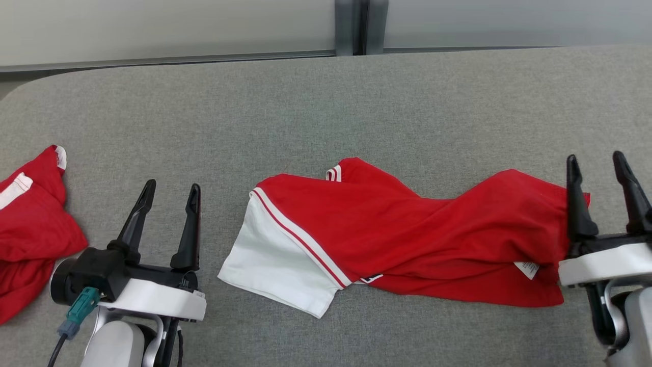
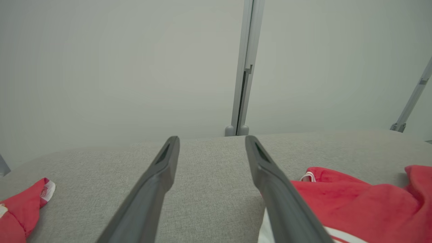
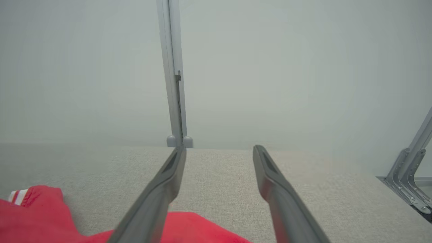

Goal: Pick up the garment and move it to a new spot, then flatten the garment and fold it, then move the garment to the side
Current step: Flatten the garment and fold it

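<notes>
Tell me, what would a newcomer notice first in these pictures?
A crumpled red garment with a white part lies across the middle of the grey table. The open left end effector and right end effector flank it, the right one at its edge. Another red cloth sits at the far left.

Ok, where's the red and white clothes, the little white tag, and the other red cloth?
Red and white fabric garment (image 1: 407, 229): head view, red middle.
Small white label (image 1: 527, 269): head view, its centre.
Second red cloth (image 1: 35, 229): head view, red body.
</notes>
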Available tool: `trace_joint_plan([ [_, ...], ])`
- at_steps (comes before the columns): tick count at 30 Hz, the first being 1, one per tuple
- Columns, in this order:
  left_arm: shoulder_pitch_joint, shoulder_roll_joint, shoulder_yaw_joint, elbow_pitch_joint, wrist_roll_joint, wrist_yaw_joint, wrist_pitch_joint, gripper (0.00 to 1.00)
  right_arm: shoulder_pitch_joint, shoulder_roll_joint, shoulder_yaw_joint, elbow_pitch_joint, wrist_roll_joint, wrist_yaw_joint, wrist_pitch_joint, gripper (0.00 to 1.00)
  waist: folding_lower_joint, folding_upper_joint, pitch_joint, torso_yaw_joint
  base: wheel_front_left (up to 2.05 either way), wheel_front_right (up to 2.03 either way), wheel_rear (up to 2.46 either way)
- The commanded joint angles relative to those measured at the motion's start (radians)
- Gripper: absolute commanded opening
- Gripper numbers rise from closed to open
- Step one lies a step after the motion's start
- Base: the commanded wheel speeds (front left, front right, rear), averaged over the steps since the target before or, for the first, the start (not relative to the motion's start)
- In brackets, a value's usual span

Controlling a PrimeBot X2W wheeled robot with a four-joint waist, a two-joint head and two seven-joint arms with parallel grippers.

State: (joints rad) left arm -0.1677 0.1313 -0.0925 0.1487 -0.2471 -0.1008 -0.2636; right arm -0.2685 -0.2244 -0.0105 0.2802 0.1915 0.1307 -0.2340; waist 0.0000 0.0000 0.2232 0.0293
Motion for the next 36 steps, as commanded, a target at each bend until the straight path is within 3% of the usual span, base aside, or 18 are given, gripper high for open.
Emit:
trace_joint_plan([
  [1, 0.009, 0.000, 0.007, -0.001, 0.006, -0.001, -0.001, 1.00, 0.028, 0.005, 0.009, -0.025, -0.014, 0.000, -0.005, 1.00, 0.0000, 0.0000, -0.013, -0.003, 0.00, 0.00, 0.00],
  [8, 0.053, -0.005, 0.012, 0.009, 0.019, -0.002, -0.001, 1.00, 0.162, 0.058, 0.069, -0.205, -0.035, 0.000, 0.063, 1.00, 0.0000, 0.0000, -0.068, -0.007, 0.00, 0.00, 0.00],
  [15, 0.083, -0.002, 0.006, 0.018, 0.021, -0.004, -0.001, 1.00, 0.278, 0.113, 0.068, -0.304, -0.019, 0.000, 0.118, 1.00, 0.0000, 0.0000, -0.101, -0.008, 0.00, 0.00, 0.00],
  [36, 0.082, 0.006, 0.004, 0.027, 0.011, -0.003, -0.001, 1.00, 0.298, 0.126, 0.069, -0.329, -0.016, 0.000, 0.151, 1.00, 0.0000, 0.0000, -0.099, -0.008, 0.00, 0.00, 0.00],
])
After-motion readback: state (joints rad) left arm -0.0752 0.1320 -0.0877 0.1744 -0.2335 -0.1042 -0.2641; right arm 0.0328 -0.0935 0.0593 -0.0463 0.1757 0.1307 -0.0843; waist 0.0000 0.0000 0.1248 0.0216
